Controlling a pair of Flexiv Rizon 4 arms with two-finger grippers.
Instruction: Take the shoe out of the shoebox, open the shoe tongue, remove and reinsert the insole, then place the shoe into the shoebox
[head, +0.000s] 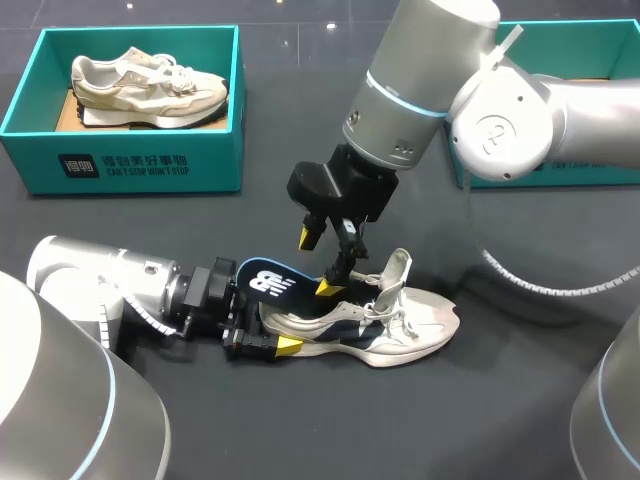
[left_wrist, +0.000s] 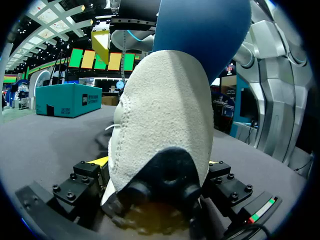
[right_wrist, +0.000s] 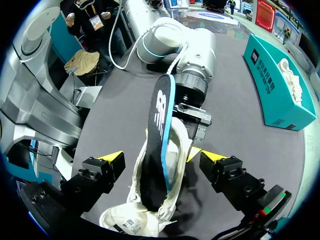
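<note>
Shoe (head: 405, 325) is sitting upright on the table (head: 300, 430), outside both boxes. The left gripper (head: 265, 327) is pinching its heel from both sides, probably to steady it. The insole (head: 268, 283) is sticking half out over the heel, between the spread fingers of the right gripper (head: 320, 262), which is gripping nothing. I judge it is being drawn out or fed back. Counting: two shoes, the second shoe (head: 150, 88) lying in the left box (head: 120, 165); two boxes, with the right box (head: 590, 45); one insole.

Silver arms (head: 410, 90) ringed pale blue; left hand (head: 270, 325) and right hand (head: 320, 262) black, yellow-tipped.
</note>
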